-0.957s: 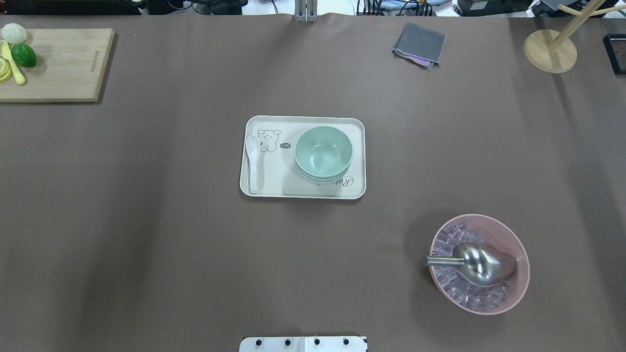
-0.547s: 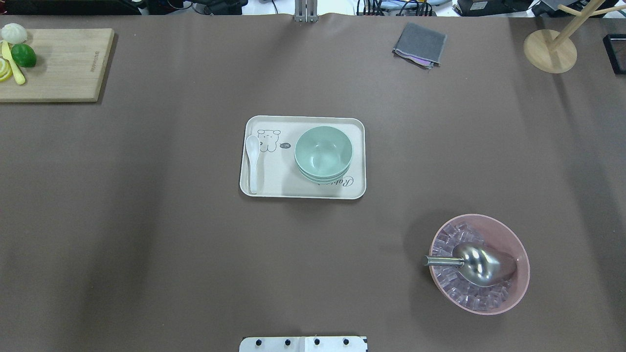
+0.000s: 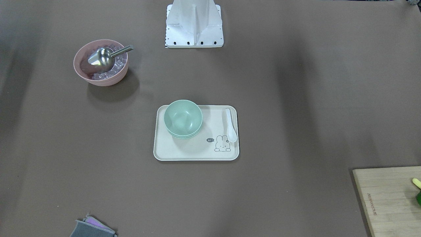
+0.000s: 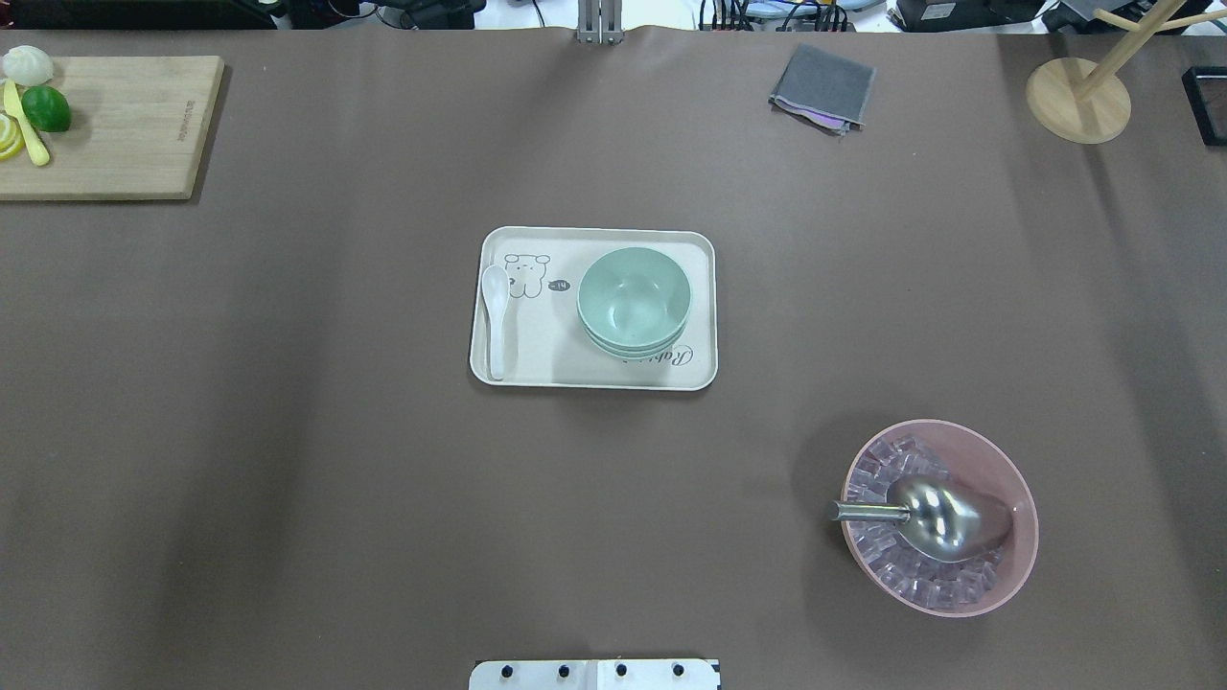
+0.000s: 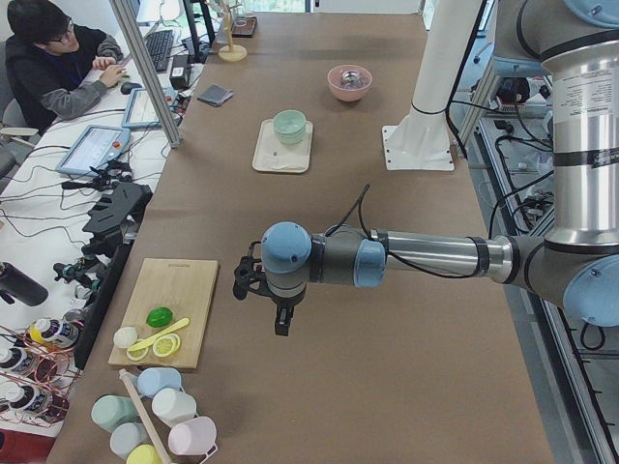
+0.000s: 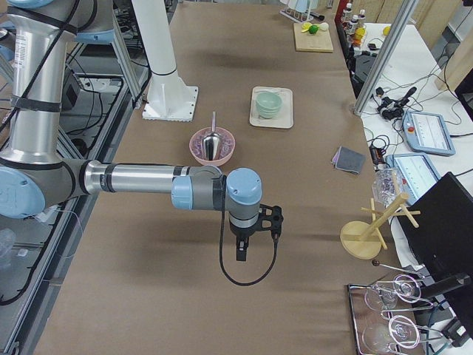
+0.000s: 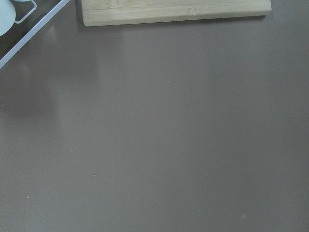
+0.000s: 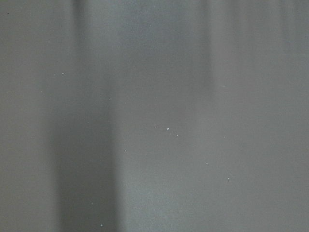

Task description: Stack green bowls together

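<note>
Green bowls (image 4: 634,297) nested on the mid-counter tray (image 4: 537,356), spoon (image 4: 496,321) just beside. My left gripper (image 5: 280,327) and right gripper (image 6: 241,255) hang near the counter's ends; jaws, can't tell.

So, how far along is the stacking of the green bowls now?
Done: the green bowls sit nested in one stack on the tray, with three rims showing. In hand: nothing seen; the left gripper and the right gripper hang over the table, far from the tray. Left: no loose green bowl shows, so the job looks finished.
</note>
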Tool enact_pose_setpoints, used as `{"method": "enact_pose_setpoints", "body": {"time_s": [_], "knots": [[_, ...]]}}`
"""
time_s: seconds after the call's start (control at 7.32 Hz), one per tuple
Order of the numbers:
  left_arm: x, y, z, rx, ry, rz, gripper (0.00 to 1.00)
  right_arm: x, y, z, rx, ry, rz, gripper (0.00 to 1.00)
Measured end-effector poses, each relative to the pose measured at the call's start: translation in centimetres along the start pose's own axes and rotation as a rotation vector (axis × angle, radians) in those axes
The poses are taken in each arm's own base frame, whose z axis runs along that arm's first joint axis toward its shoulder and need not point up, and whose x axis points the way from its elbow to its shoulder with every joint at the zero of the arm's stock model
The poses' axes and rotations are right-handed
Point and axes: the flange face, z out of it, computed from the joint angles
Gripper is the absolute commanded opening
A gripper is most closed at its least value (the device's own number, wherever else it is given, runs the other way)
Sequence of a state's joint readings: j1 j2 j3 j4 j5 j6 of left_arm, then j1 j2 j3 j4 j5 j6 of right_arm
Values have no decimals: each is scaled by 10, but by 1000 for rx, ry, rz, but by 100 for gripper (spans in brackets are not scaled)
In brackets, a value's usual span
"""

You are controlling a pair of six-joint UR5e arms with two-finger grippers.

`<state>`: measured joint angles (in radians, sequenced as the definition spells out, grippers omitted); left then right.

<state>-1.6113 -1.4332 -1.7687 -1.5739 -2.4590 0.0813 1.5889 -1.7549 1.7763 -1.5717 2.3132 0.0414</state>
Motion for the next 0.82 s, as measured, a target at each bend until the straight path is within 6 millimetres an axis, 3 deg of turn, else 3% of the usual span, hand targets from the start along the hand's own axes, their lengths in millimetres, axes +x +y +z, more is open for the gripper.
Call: {"method": "enact_pose_setpoints", "body": {"time_s": [0.82], "knots": [[0,0,0,0,0,0,99,3,1,5,-11,0,5,100]]}}
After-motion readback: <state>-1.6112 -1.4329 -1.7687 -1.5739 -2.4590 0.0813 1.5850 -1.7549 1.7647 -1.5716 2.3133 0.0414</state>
